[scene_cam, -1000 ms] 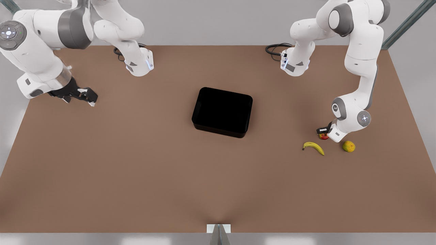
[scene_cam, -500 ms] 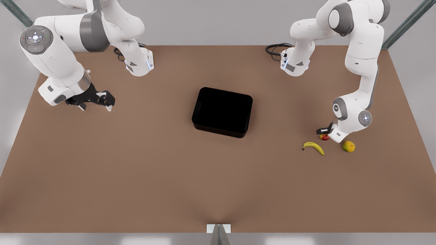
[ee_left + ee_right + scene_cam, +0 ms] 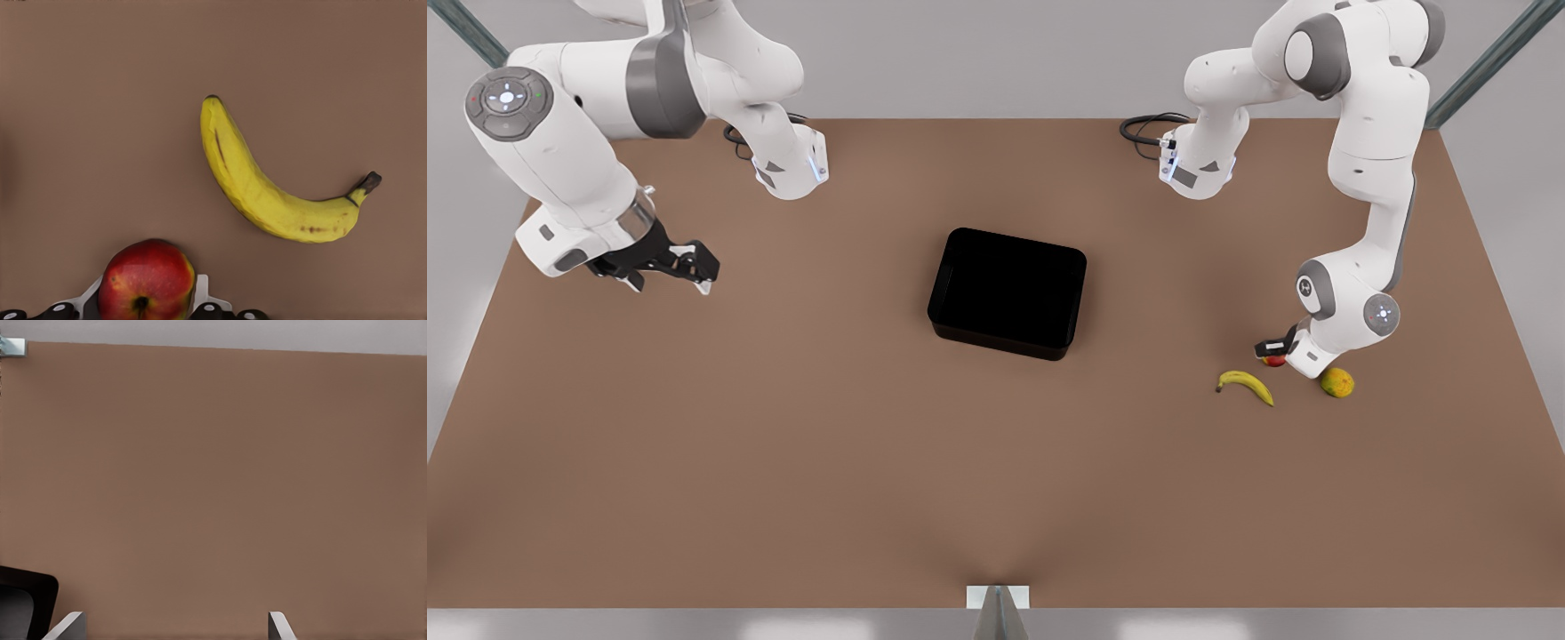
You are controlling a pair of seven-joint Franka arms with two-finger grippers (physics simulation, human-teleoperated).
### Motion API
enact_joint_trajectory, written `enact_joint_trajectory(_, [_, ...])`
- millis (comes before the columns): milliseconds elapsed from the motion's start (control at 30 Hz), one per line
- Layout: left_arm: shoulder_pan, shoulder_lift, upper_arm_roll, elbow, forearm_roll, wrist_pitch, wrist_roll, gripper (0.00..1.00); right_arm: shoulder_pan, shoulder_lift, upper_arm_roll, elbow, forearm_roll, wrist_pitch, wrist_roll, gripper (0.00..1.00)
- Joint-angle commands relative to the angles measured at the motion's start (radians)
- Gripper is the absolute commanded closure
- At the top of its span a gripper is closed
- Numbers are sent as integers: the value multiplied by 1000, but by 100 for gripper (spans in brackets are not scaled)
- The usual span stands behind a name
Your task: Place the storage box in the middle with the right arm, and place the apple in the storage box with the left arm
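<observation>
Left pincer lower around apple, stem toward wrist camera.

There was one black storage box on the table. There were three fruits: one apple, one banana, and one yellow-orange fruit. There were two robot arms.

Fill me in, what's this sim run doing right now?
Two Franka arms share a brown table. The storage box sits mid-table. The left gripper, at the front view's right, is down at the apple, one finger on each side of it, with the banana and a yellow-orange fruit nearby. The right gripper waits open above the table at the front view's left. The apple is not yet in the box.
</observation>
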Motion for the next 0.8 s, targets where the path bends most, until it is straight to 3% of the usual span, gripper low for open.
enact_joint_trajectory(0, [0, 0, 0, 0, 0, 0, -2, 40, 2, 0, 0, 0, 0, 0, 0, 0])
enact_joint_trajectory(433, [0, -15, 0, -3, -1, -12, -6, 43, 8, 0, 0, 2, -2, 0, 2, 0])
enact_joint_trajectory(567, [-23, -143, -8, -26, -1, -124, -63, 43, 8, 0, 0, 2, -2, 0, 2, 0])
enact_joint_trajectory(667, [-23, -295, -126, -42, 2, -230, -187, 43, 13, 0, 0, 2, -2, 0, 2, 0])
enact_joint_trajectory(767, [-23, -365, -316, -28, 0, -287, -414, 43, 11, 0, 0, 2, -2, 0, 2, 0])
